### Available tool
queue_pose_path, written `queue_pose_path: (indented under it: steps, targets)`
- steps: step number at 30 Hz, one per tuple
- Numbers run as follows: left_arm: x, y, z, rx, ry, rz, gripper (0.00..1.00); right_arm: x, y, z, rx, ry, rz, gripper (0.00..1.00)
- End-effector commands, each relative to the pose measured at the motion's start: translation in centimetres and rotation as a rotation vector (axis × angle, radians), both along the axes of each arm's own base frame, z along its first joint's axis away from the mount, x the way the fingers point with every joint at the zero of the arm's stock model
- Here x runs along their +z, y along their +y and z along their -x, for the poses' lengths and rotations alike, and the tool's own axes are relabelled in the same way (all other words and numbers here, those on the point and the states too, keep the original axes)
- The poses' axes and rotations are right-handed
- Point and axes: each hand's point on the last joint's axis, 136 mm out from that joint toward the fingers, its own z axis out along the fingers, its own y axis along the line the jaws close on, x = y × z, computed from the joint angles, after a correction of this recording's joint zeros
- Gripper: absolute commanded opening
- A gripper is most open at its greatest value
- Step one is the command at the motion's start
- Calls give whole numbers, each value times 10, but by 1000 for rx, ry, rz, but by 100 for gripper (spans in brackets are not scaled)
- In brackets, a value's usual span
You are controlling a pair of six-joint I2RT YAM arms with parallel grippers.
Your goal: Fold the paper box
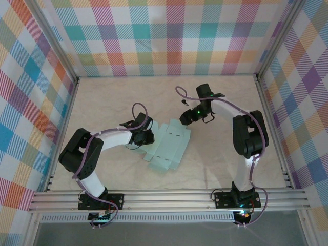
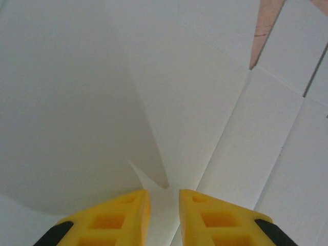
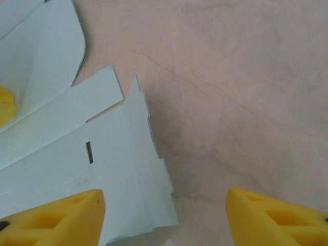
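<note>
The paper box (image 1: 168, 147) lies mostly flat on the counter (image 3: 246, 92). At its left edge, the left fingers (image 2: 146, 200) stand close together over a flat-lying flap (image 2: 77, 102); they do not clamp it. Over its far right corner, the right fingers (image 3: 77, 212) are spread wide and hold nothing.

Recommended: take a firm pinch near the crease, then turn the flap about the crease line. Press the right fingers onto the adjacent panel so the sheet cannot slide.

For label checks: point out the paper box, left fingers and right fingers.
paper box (image 1: 171, 146), top external view, middle panel.
left fingers (image 2: 110, 221), left wrist view, one finger's face.
right fingers (image 3: 61, 215), right wrist view, one finger's face.
</note>
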Motion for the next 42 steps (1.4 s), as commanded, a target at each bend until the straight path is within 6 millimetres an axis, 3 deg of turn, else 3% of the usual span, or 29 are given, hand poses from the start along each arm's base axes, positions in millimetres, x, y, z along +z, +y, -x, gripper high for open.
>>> queue_pose_path:
  steps: [1,16,21,27,31,37,42]
  targets:
    - [-25,13,24,1,110,-62,24,4,9,15,65,41,-60,55]
    - [-9,9,-1,-11,-16,-64,24,3,13,-5,20,-1,-66,24]
    - [0,9,-7,1,-48,-64,25,7,11,-5,-7,-6,-59,24]
    - [6,13,-14,-27,-94,-107,26,8,-4,-8,-170,-10,-21,38]
    - [10,8,-19,-51,-107,-103,27,4,-11,11,-248,49,-40,41]
    - [13,-1,-20,-72,-110,-63,27,-7,-5,48,-231,154,-130,49]
    - [15,-5,-23,-87,-121,-51,28,-10,9,59,-192,205,-178,40]
